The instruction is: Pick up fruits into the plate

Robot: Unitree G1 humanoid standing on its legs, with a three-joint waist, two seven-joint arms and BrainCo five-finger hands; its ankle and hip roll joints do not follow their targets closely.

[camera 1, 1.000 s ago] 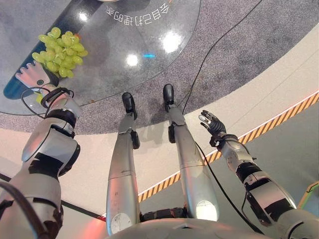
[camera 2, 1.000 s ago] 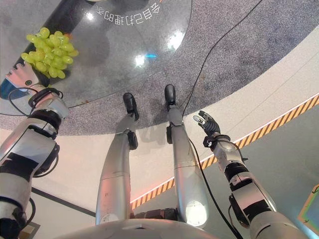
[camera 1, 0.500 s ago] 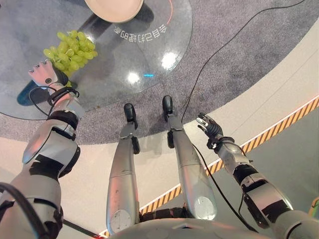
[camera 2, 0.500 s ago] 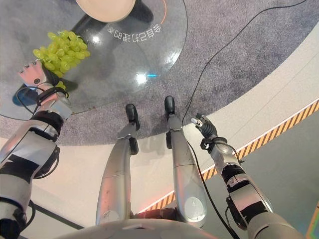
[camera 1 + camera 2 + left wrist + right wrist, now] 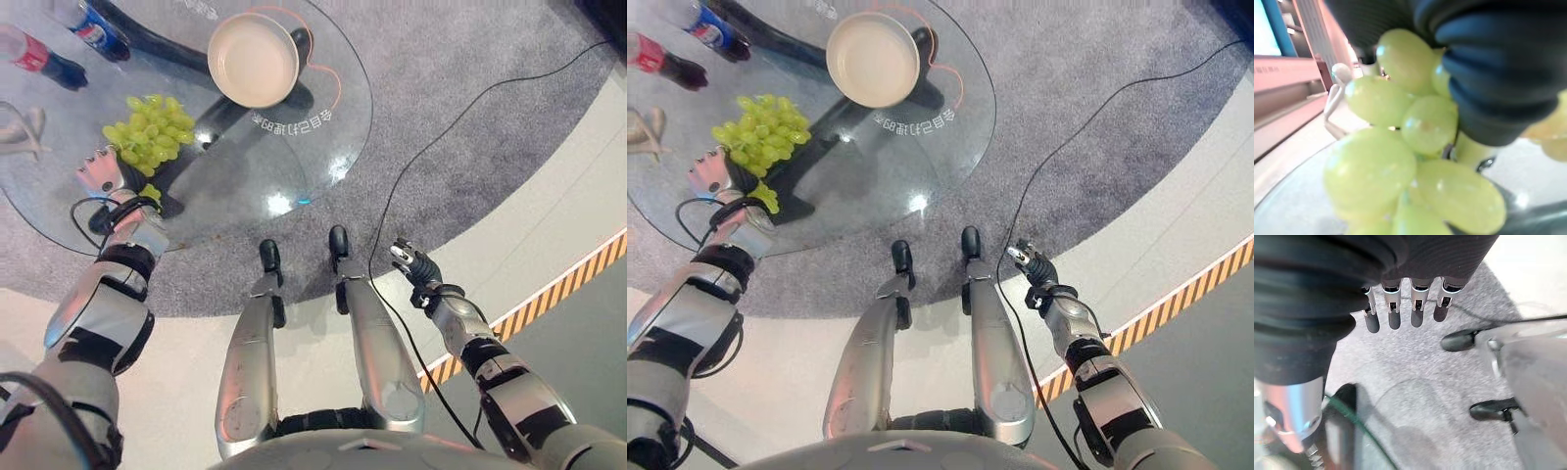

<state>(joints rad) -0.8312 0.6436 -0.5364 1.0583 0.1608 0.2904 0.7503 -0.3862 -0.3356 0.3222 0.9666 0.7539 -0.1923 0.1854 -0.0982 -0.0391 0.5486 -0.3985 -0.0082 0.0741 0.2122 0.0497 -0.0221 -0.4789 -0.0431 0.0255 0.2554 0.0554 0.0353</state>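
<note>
L hand [image 5: 101,173] at near-left edge of grape bunch [image 5: 147,128] held above glass table [image 5: 245,186], how firmly can't tell; plate [image 5: 253,59] far right. R hand [image 5: 409,262] slack, empty. Risk: grapes tearing off if grip loose

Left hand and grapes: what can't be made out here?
- Left hand: fingers seen beside the grapes in both eye views, but not how firmly they hold.
- Left wrist view: grapes blurred, a dark finger in front of them.
- Bottles: cut off by the frame edge.
- Plate: nothing hidden.
</note>
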